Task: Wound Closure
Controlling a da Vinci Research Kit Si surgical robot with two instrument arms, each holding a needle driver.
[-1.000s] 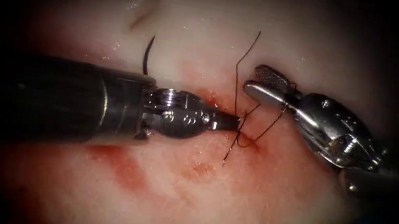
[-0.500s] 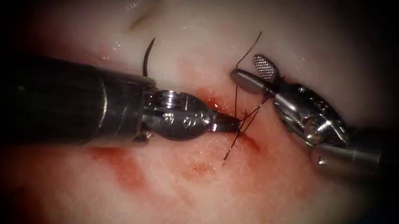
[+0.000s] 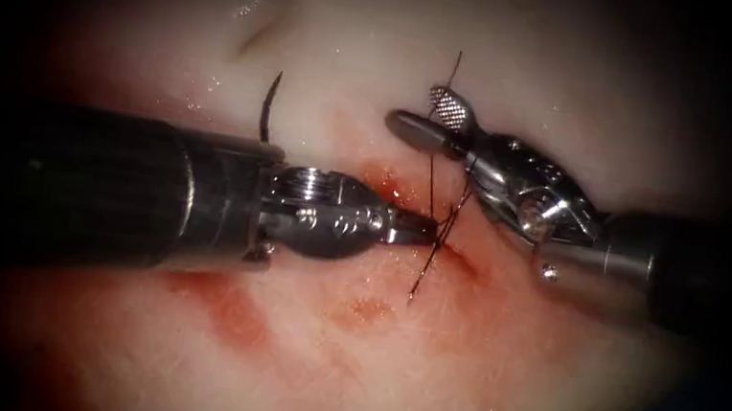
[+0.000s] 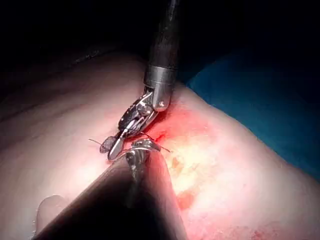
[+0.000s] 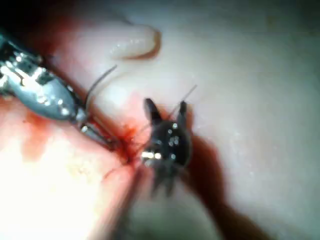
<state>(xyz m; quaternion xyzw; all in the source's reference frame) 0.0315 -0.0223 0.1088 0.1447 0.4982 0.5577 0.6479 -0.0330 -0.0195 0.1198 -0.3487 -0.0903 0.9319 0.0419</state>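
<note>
Leftward, the right claw is sliding, gaping around thread. Left claw is pinching thread at the cut; needle is held in the same claw.

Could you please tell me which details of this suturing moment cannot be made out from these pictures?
- Needle: in the endoscope view the left tool's shaft covers its lower curve, so whether it enters the tissue is hidden.
- Thread at the left tool: too fine and tangled to trace the strands.
- Right tool: its open jaws straddle a strand; contact is too small to judge, and the right wrist view is blurred there.
</note>
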